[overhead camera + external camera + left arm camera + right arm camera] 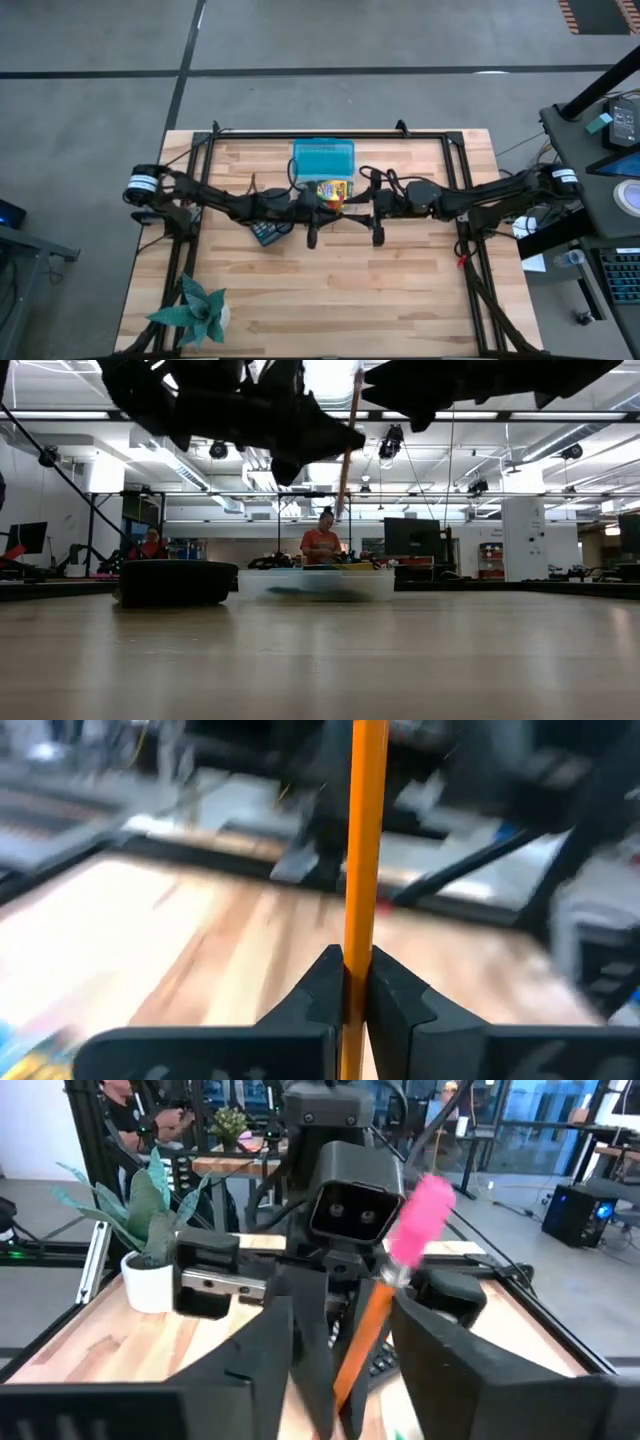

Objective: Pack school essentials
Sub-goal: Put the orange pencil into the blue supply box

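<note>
An orange pencil [366, 840] with a pink eraser end [428, 1208] stands nearly upright in the air over the table's middle [348, 445]. My left gripper [355, 975] [335, 205] is shut on it. My right gripper [350, 1365] [362, 207] faces the left one, open. Its fingers stand on either side of the pencil without touching it. A clear teal case [323, 157] [318, 582] lies on the table behind the grippers. A yellow crayon pack [333, 190] lies at the case's near side. My left gripper pinches the pencil's shaft [357, 945] between its two fingertips, some way below the eraser end. The fingers come level from the table's left and lie across the pencil. The pencil is lifted clear of the table, slightly tilted, eraser end up.
A dark flat object [265, 232] [175, 582] lies on the table under the left arm. A green spiky plant in a white pot [195, 310] [148, 1230] stands at the near left corner. Bare wood [380, 300] spreads toward the near edge. People sit in the room beyond.
</note>
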Controlling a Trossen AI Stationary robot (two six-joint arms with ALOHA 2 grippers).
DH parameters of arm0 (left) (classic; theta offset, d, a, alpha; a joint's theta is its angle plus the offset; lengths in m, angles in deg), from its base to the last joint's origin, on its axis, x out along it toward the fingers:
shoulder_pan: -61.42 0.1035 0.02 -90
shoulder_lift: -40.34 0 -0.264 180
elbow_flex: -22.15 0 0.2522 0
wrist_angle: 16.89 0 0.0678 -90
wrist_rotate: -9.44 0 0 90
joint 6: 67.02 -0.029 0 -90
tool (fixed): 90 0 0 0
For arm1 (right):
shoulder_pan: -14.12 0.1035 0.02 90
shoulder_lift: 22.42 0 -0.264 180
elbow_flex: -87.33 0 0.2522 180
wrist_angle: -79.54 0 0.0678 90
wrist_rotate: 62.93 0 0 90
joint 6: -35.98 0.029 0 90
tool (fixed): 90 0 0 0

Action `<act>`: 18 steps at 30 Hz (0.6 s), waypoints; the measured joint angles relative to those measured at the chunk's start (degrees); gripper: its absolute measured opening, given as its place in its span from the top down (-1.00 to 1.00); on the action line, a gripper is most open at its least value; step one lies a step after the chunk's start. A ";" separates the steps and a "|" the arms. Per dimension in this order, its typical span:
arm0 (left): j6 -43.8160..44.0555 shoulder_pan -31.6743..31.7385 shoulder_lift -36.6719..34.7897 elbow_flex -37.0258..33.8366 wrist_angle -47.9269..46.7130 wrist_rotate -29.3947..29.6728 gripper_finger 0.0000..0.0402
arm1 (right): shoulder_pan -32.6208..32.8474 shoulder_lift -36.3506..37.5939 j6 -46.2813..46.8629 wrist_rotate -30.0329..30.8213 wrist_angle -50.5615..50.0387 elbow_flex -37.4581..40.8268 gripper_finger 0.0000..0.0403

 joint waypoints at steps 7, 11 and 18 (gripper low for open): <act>-2.47 6.66 -8.64 10.76 -44.95 2.91 0.98 | 0.00 9.92 0.68 7.26 -17.15 -0.09 0.03; -8.19 12.12 -7.48 20.43 -66.85 2.78 0.98 | 0.02 14.19 1.97 9.05 -21.77 0.47 0.04; -18.15 19.17 -0.69 33.63 -83.09 -0.03 0.98 | 0.04 17.24 3.27 8.97 -24.56 2.00 0.06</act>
